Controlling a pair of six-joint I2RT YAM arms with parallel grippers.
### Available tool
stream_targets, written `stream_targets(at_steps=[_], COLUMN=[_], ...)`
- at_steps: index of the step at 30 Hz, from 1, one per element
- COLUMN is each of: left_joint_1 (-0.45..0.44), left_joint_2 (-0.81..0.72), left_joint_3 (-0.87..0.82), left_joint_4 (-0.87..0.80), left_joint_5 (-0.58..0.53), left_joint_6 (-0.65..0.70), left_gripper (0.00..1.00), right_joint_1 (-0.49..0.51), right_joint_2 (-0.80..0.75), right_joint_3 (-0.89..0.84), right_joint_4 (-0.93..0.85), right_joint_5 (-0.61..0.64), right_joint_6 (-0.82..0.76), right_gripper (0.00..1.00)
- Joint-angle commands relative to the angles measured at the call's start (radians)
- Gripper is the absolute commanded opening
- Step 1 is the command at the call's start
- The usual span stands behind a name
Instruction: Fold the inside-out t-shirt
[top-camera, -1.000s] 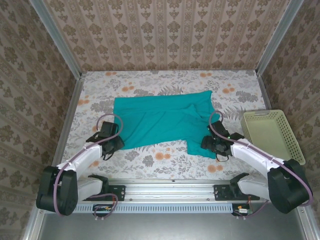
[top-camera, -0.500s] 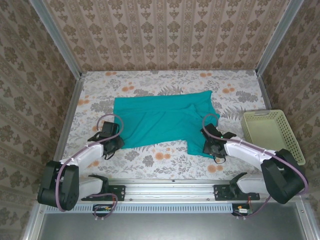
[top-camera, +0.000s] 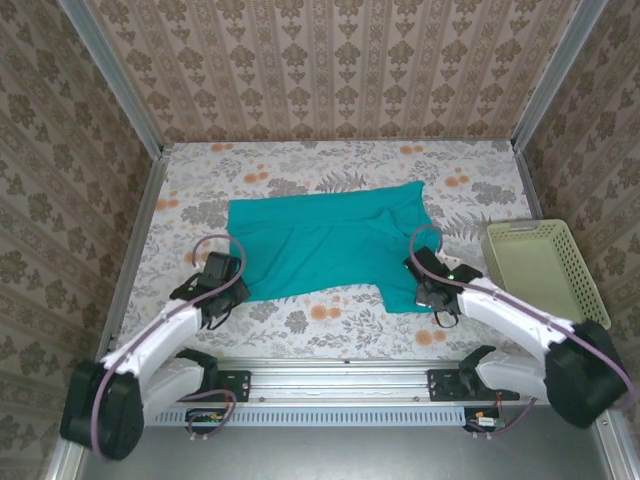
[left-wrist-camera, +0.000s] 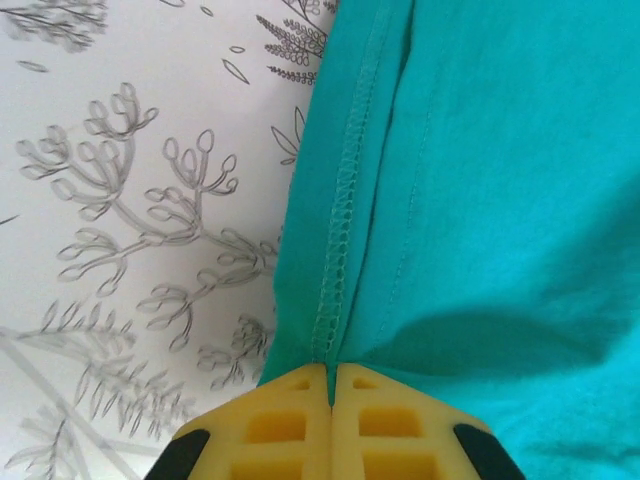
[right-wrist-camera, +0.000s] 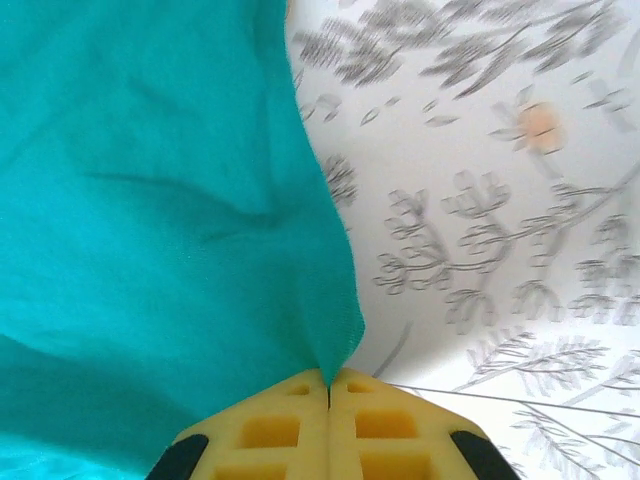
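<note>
- Lying spread flat on floral table (top-camera: 300, 322), mid-way back: teal t-shirt (top-camera: 330, 245), plain side up.
- L gripper (left-wrist-camera: 330, 375): jaws fully closed, pinching stitched hem at shirt's near-left corner.
- R gripper (right-wrist-camera: 329, 378): jaws closed tight on shirt's near-right corner.
- Pale yellow basket (top-camera: 545, 265) at right, apart from shirt.

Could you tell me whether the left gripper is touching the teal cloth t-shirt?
Touching: in the left wrist view, the left gripper pinches the teal cloth t-shirt at its hem.
</note>
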Motion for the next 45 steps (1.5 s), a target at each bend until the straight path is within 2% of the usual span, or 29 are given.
stream_targets(at_steps=[1, 5, 8, 13, 24, 33, 36, 37, 39, 41, 43, 45], left_joint_1=[-0.037, -0.052, -0.053, -0.045, 0.163, 0.213, 0.228, 0.23, 0.238, 0.25, 0.266, 0.27], left_joint_2=[-0.132, -0.249, -0.223, -0.066, 0.35, 0.64, 0.713, 0.736, 0.791, 0.821, 0.813, 0.769], left_joint_3=[-0.025, -0.027, 0.016, 0.133, 0.417, 0.591, 0.638, 0.656, 0.712, 0.753, 0.765, 0.759], left_joint_4=[-0.172, -0.225, -0.216, -0.146, -0.023, 0.022, 0.035, 0.036, 0.017, -0.001, -0.009, -0.019], left_joint_5=[-0.086, -0.077, -0.067, -0.08, 0.004, 0.056, 0.064, 0.065, 0.07, 0.079, 0.074, 0.038], left_joint_6=[-0.089, -0.129, -0.128, -0.109, -0.011, 0.022, 0.032, 0.038, 0.062, 0.092, 0.112, 0.135], left_gripper=[0.0, 0.0, 0.0, 0.0, 0.0, 0.0, 0.01, 0.05, 0.24, 0.37, 0.45, 0.52], right_joint_1=[0.002, 0.006, 0.006, -0.006, -0.167, -0.229, -0.247, -0.252, -0.266, -0.28, -0.285, -0.275], right_joint_2=[-0.116, -0.18, -0.154, -0.014, 0.41, 0.701, 0.791, 0.813, 0.846, 0.869, 0.86, 0.81], right_joint_3=[0.027, 0.058, 0.117, 0.298, 0.688, 0.938, 0.999, 1.01, 1.02, 1.044, 1.054, 1.011], right_joint_4=[-0.158, -0.211, -0.196, -0.148, -0.047, -0.029, -0.016, -0.01, 0.014, 0.001, -0.024, -0.023], right_joint_5=[0.107, 0.121, 0.108, 0.107, 0.074, 0.041, 0.032, 0.038, 0.036, 0.03, 0.05, 0.068], right_joint_6=[0.04, 0.027, -0.022, -0.116, -0.321, -0.35, -0.358, -0.355, -0.353, -0.361, -0.373, -0.382], right_gripper=[0.0, 0.0, 0.0, 0.0, 0.0, 0.02, 0.07, 0.09, 0.31, 0.48, 0.56, 0.6])
